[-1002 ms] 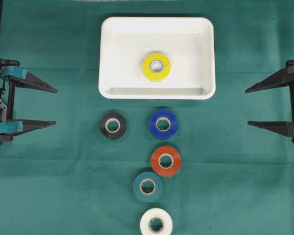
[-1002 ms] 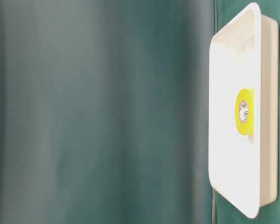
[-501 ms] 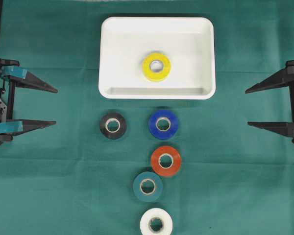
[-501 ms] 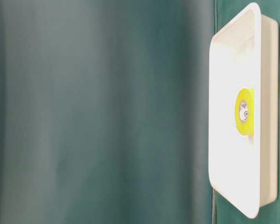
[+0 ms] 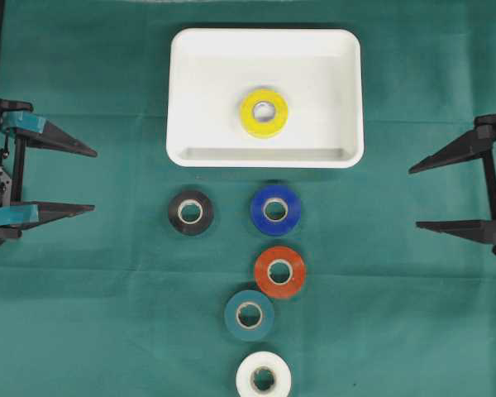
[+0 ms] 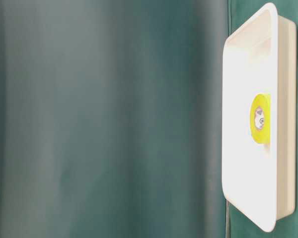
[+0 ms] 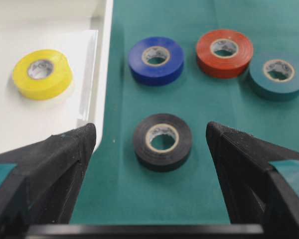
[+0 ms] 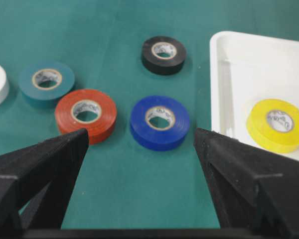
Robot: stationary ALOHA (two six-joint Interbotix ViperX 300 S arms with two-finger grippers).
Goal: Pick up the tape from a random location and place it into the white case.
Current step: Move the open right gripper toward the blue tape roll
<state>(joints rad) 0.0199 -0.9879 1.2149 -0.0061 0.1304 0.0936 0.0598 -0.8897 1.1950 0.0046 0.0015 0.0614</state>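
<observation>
Tape rolls lie scattered on a green cloth (image 5: 83, 331) in the overhead view: a yellow roll (image 5: 264, 112) already sits flat inside the white case (image 5: 190, 50), while a black roll (image 5: 190, 212), a blue roll (image 5: 275, 210), an orange roll (image 5: 279, 271), a teal roll (image 5: 249, 314) and a white roll (image 5: 263, 377) lie outside, below the case. The left gripper (image 5: 95, 179) waits at the left edge and the right gripper (image 5: 412, 197) at the right edge, both with jaws spread wide, holding nothing, well apart from every roll.

The table-level view shows the case on its side in the frame, the yellow roll resting against its floor, with a blurred green backdrop.

The left wrist view looks between spread jaws at the black roll, with the case rim just beside it.

The right wrist view frames the blue roll between spread jaws, with the orange roll beside it across a clear gap of cloth.

Judged risk: the blue and orange rolls sit so close that a finger descending between them could nudge one away. The black roll lies near the case wall, so a finger could clip the rim.
</observation>
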